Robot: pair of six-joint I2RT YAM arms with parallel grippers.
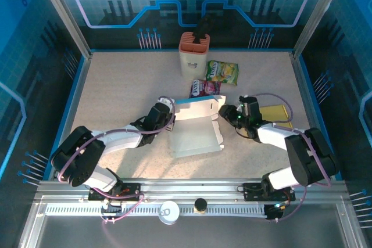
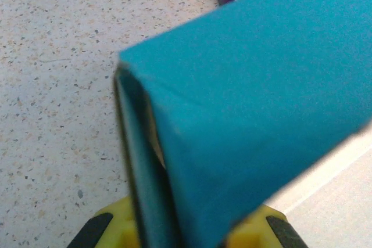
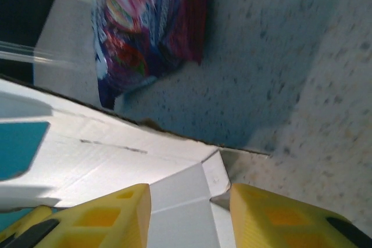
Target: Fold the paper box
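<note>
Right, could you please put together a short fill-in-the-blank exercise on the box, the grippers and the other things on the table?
1. The left gripper is shut on a wall of the paper box, whose inside is ____.
2. The snack packet closest to the box is ____.
3. The white container at the far edge of the table has an ____ top.
4. A box flap sits between the ____ fingers of the right gripper.
Missing words: white; purple; orange; yellow.
</note>
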